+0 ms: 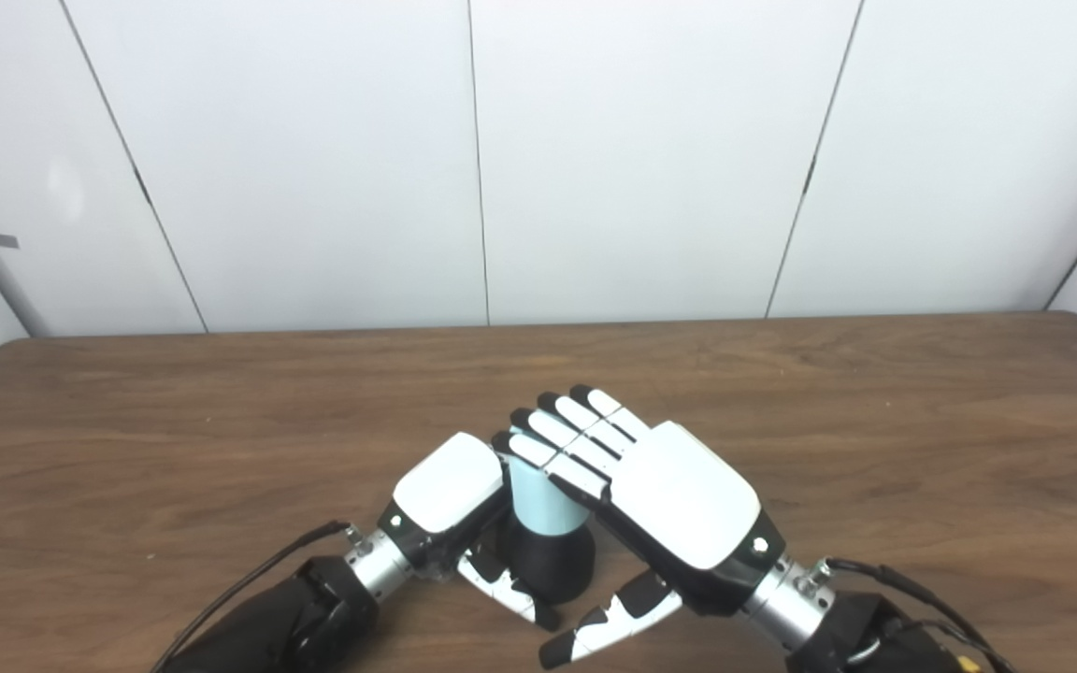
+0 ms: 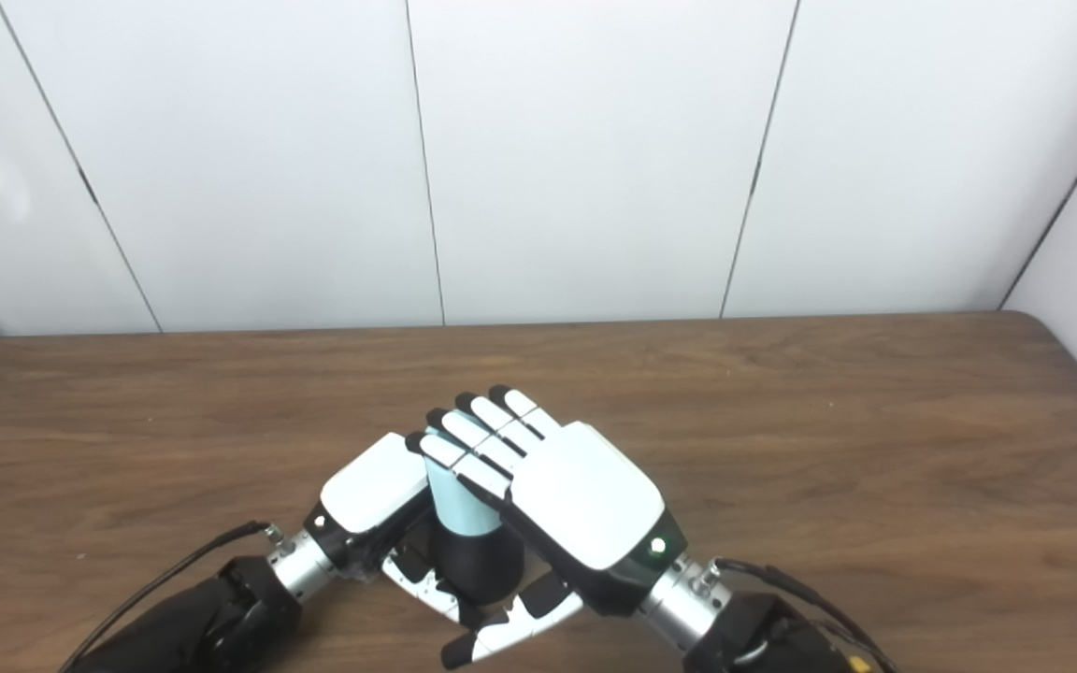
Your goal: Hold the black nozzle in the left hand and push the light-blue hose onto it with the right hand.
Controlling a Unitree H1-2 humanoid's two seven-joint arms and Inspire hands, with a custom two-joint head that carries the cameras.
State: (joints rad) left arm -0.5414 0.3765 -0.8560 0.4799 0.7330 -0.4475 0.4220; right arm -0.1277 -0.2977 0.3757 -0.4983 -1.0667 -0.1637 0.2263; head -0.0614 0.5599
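Note:
A black nozzle (image 1: 552, 561) stands near the table's front edge with a light-blue hose (image 1: 538, 500) rising out of its top. My left hand (image 1: 450, 486) wraps the nozzle from the left, its thumb (image 1: 510, 589) curling across the nozzle's front. My right hand (image 1: 679, 495) comes from the right, its fingers (image 1: 562, 435) laid flat over the top of the hose. The right thumb (image 1: 609, 626) hangs free beside the nozzle's base. The hose's upper end is hidden beneath those fingers.
The brown wooden table (image 1: 782, 393) stretches to a white panelled wall (image 1: 595, 159) behind. Black cables (image 1: 249, 579) trail from both wrists toward the bottom edge.

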